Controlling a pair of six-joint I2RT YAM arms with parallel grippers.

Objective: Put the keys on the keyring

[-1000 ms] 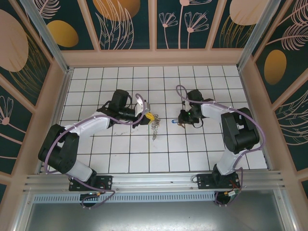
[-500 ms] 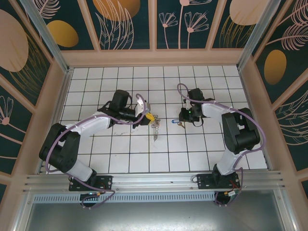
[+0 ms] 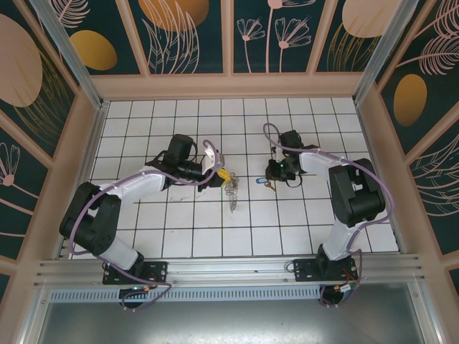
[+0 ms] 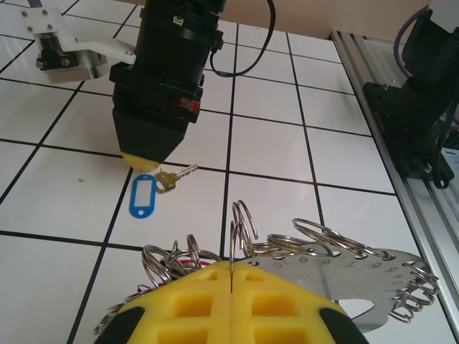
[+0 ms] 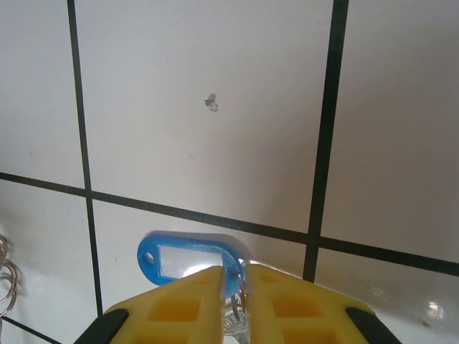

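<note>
Down on the white tiles [image 4: 272, 150], the right gripper [image 5: 235, 281] has its yellow pads almost together, not yet gripping one end of the blue tag [image 5: 188, 256], whose small brass key [image 4: 176, 176] lies flat beside it. Nearby, the left gripper [image 4: 231, 279] is clamped tight on the keyring [image 4: 351, 266] (a flat metal plate rimmed with wire loops).

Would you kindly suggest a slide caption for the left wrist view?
Left gripper pinches the keyring while the right gripper reaches for the blue-tagged key on the tiled table.
</note>
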